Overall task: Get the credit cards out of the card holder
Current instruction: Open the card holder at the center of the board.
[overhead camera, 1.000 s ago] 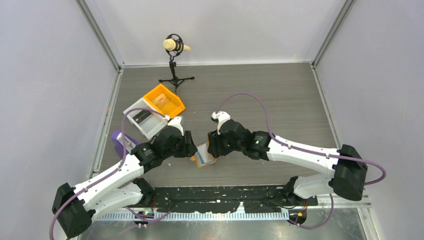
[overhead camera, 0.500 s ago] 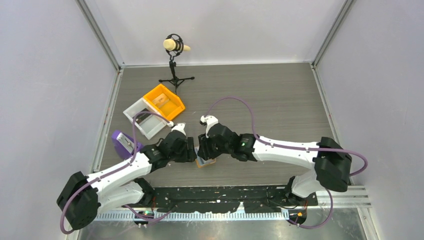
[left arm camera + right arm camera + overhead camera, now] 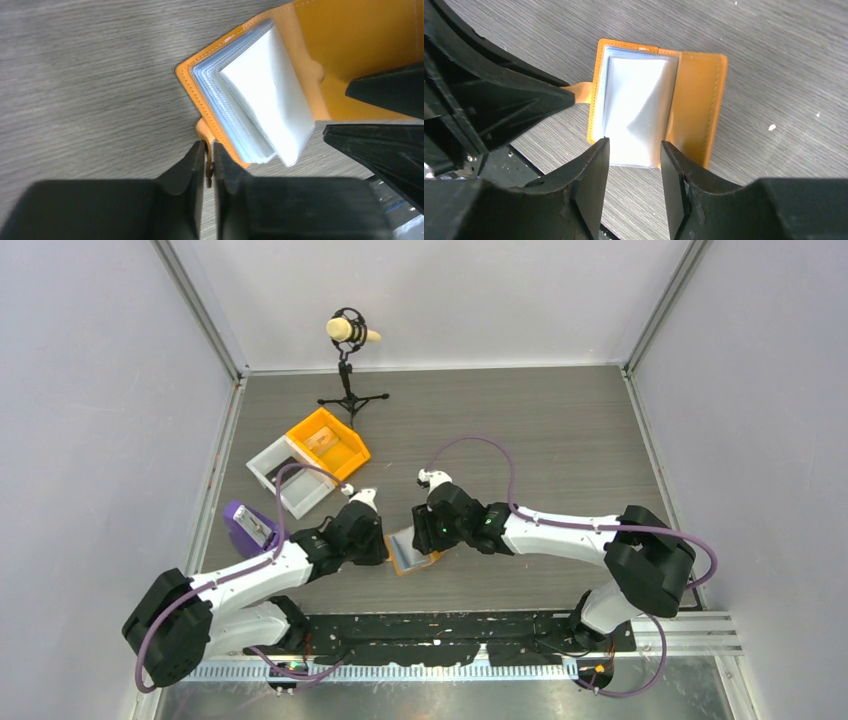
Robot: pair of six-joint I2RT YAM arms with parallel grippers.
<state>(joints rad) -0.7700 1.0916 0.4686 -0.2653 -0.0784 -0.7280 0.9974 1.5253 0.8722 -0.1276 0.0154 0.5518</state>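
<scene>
The credit cards cannot be made out in any view: the pale, clouded sleeves (image 3: 634,107) of the card holder (image 3: 696,100) cover whatever they carry. From overhead, both wrists overhang the holder and only a small orange-and-grey patch shows between them. A faint line near the far edge of the bare orange flap is too small to make out. The holder lies part open, its bare flap tilted up, on the grey wood-grain table (image 3: 570,430), near its front edge, between the two arms. Seen from the right wrist, its fold runs away from the camera and its opened span lies across the view. The sleeve stack sits on the half nearer the left arm, the bare flap on the half nearer the right arm. A small orange tab (image 3: 202,131) juts from the sleeve-side edge toward the left gripper (image 3: 209,156). That gripper's fingers are closed to a narrow slit on the tab. The right gripper (image 3: 635,146) has its fingers parted, one on either side of the near end of the sleeve stack; whether they touch it cannot be told. Well apart, at the far left, stand an orange bin (image 3: 328,443) and a white bin (image 3: 262,458) with contents too small to identify.
</scene>
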